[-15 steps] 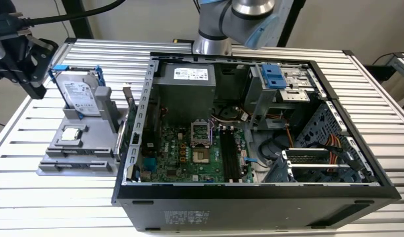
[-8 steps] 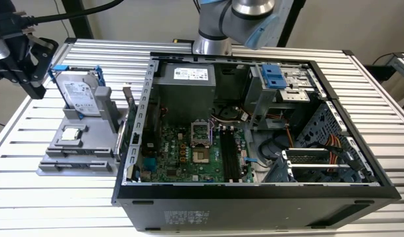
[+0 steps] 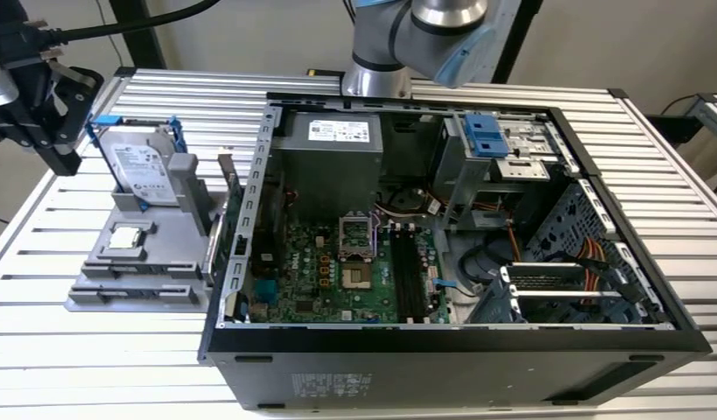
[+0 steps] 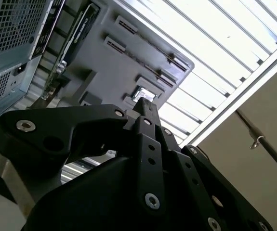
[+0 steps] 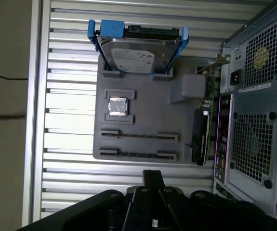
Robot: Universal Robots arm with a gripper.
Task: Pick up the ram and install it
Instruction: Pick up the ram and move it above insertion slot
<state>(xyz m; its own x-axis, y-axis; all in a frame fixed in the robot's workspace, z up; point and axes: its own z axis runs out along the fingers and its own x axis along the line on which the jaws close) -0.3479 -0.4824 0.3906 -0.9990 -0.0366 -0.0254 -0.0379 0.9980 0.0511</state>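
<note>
1. Ram [image 5: 138, 136]: in the first wrist view, a thin dark strip seen edge-on, standing in a slot of the grey holder [image 5: 143, 120] between two end clips. A second strip of the same kind sits in the next slot alongside. Nothing touches either one.
2. Grey holder, also in the exterior view [image 3: 101, 293]: flat on the desk [image 3: 54, 350], just beside the computer case [image 3: 452, 350], on the exterior view's left.
3. Processor chip [image 5: 117, 106]: small, square and silver, in its own recess of the holder between the ram slots and the hard drive; also seen in the exterior view [image 3: 127, 234].
4. Hard drive [image 5: 136, 53] [image 3: 142, 166]: silver box with blue rails, propped upright at the far end of the holder.
5. Expansion card [image 5: 201, 134]: dark, standing on edge between the holder and the case wall.
6. Pincer [image 5: 152, 174]: black, clenched on nothing, with the tips meeting in both wrist views [image 4: 145, 103]. In the exterior view [image 3: 57, 157] it hangs above the desk at the exterior view's left, beside the hard drive and well apart from the ram.
7. Computer case: lying open. The motherboard [image 3: 334, 280] faces up, with long black memory slots [image 3: 407, 276] near its middle and a grey power supply [image 3: 329, 153] at the far side.
8. Arm [image 3: 417, 35]: its silver and blue joint stands beyond the case's far edge.
</note>
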